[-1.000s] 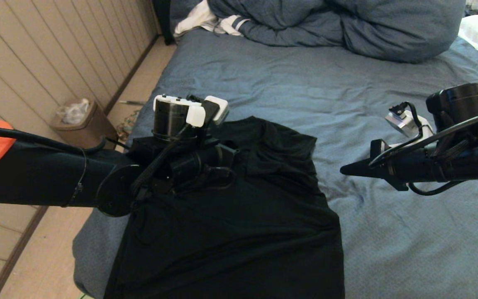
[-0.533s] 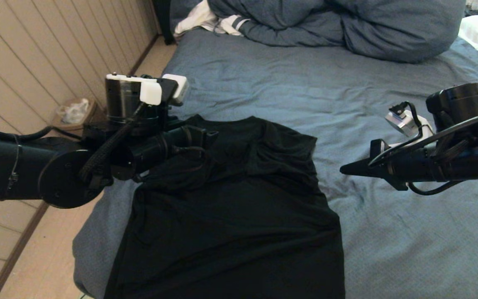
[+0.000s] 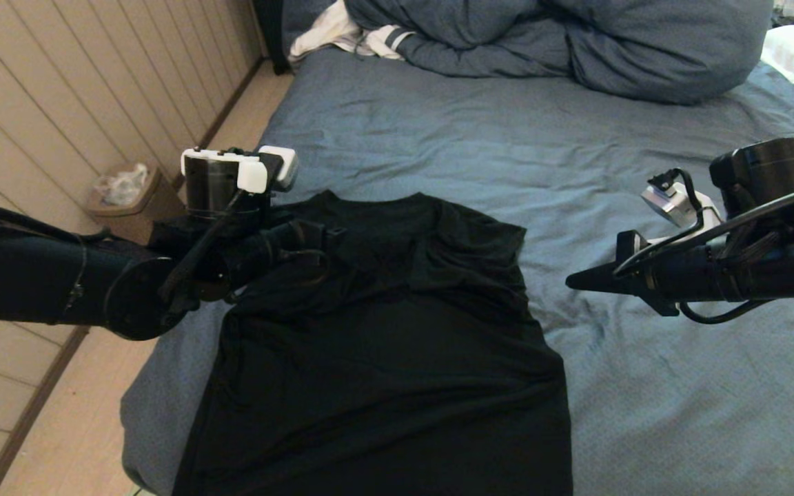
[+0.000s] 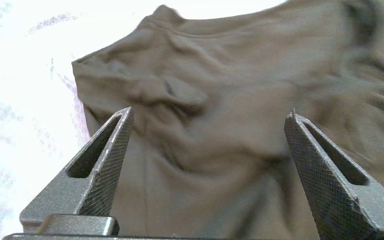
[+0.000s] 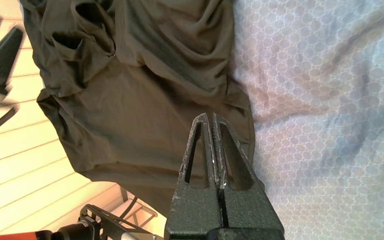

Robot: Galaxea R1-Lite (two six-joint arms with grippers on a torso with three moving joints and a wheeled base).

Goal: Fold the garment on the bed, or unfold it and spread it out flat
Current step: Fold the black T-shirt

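Head view: garment (image 3: 397, 344) lies plain black side up on the near-left part of the bed (image 3: 645, 413), hem at the near edge, collar toward the far end, folds bunched at both shoulders. Left gripper (image 3: 331, 233) sits over the garment's left shoulder, arm coming in from off the bed's left side. Right gripper (image 3: 571, 281) hangs above bare sheet just right of the garment, tip pointing at it. Blue duvet (image 3: 562, 41) and white striped clothing (image 3: 342, 34) are piled at the bed's far end, well apart from the garment; bin (image 3: 128, 200) stands on the floor left of the bed. Left wrist view: left gripper (image 4: 208, 120) fingers spread wide, nothing between them, wrinkled garment (image 4: 228, 100) shoulder and collar under them. Right wrist view: right gripper (image 5: 211, 117) fingers pressed together, empty, above the garment's (image 5: 128, 83) right edge where it meets the bed (image 5: 328, 116) sheet.
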